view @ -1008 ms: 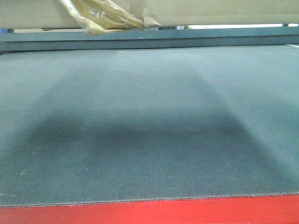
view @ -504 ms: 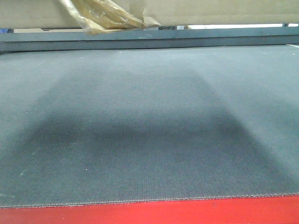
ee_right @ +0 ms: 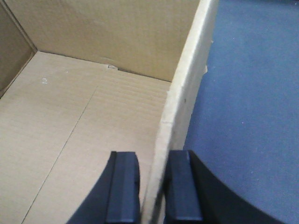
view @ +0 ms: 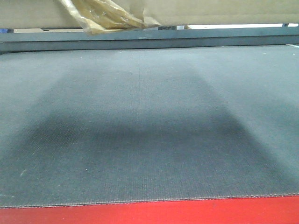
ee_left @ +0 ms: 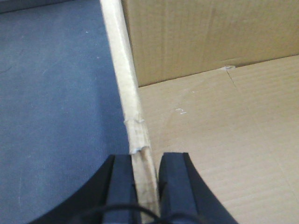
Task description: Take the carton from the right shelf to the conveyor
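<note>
Nothing visible has shifted over the last second in the front view: the carton [view: 224, 11] keeps the same place along the top edge of the picture, and the broad dark shadow on the conveyor [view: 149, 93] has the same outline. Only the carton's lower part shows there. A ragged strip of brownish clear tape [view: 105, 16] hangs crumpled from its underside, left of centre. A thin bright gap separates the carton from the dark grey frame rail [view: 149, 39] at the far end of the belt. The glossy red border [view: 149, 212] runs along the near edge.

The wrist views look down into the open carton. The left gripper [ee_left: 145, 184] is clamped on the carton's left side wall, one black finger outside over the dark belt, the other inside above the cardboard floor. Just ahead of its fingers the wall's top edge is dented and torn. The right gripper [ee_right: 153, 186] pinches the opposite wall in the same way, its inner finger over the carton floor and its outer finger over the belt. In both wrist views the belt lies directly beside the carton walls.
</note>
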Controlling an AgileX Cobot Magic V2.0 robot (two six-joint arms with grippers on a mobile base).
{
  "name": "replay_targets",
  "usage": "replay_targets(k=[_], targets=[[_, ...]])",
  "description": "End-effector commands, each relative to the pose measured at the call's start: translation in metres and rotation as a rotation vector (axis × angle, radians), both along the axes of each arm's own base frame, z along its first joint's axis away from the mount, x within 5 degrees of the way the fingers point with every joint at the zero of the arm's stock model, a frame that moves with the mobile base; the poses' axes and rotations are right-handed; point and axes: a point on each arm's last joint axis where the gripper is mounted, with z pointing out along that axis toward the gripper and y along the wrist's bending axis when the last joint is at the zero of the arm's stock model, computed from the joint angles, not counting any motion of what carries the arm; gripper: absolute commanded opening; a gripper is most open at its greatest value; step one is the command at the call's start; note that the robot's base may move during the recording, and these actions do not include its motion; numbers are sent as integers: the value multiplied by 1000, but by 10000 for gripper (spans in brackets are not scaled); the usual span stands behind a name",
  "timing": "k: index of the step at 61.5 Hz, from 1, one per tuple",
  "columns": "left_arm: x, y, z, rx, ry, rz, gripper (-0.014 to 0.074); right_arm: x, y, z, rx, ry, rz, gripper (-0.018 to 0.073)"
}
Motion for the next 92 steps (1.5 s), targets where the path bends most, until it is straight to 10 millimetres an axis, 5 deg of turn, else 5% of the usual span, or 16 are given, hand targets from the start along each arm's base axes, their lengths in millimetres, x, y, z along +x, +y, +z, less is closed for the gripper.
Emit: replay_targets(k=[1,11,21,34,50,61,73,75,92], targets=[[1,7,6,62,-60,26,-17,-7,-1,8,19,-49,19,-66],[14,4,-4,12,-40,32,-17,8,5,2,28,-47,16,-66],[51,7,-39,-85,3,33,-17,47,19,-13,47,-69,-5,-66],[91,23,-88,-78,26,80,-17,108,41,-62,22,8,-22,-66],[122,16,-124,-31,74,68,-15,157,59,-127,-45,142,-31,-66],[130,15,-136,-8,114,74,124,162,61,-135,-53,162,-31,-8],[127,15,-134,-9,112,76,623,159,60,-131,-51,158,-30,526],[126,16,-132,-14,108,75,617,157,59,-128,-49,151,-30,582],[84,27,-79,-62,-32,75,492,131,39,-82,-3,41,-54,536]])
